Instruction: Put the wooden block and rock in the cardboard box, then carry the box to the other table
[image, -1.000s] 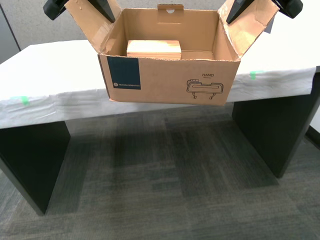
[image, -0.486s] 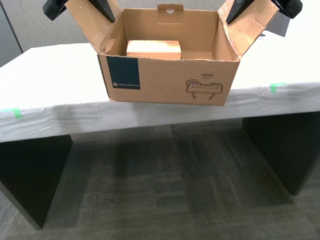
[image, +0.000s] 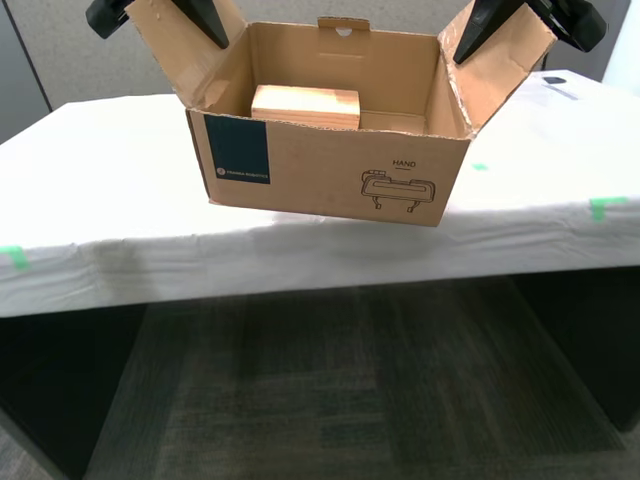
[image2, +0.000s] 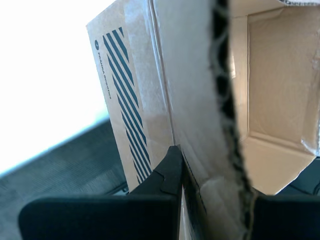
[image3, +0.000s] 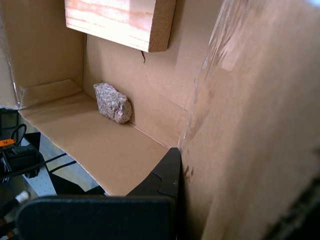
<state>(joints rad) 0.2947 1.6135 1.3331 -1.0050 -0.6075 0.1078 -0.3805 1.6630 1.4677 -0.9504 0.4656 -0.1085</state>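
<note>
- My first gripper (image3: 182, 185) has its fingers (image3: 162, 175) clenched on a side flap of the cardboard box (image: 330, 175).
- My second gripper (image2: 210, 195) pinches another flap – which arm it is in the exterior view I can't tell.
- The wooden block (image: 305, 106) lies inside, long axis along the back wall; the rock (image3: 113, 102) sits against an inner wall.
- The box hangs just above the white-clothed tabletop (image: 90, 200), logo toward the camera.

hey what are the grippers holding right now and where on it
Both hold the cardboard box by its side flaps: my first gripper clamps one, my second gripper the opposite.
</note>
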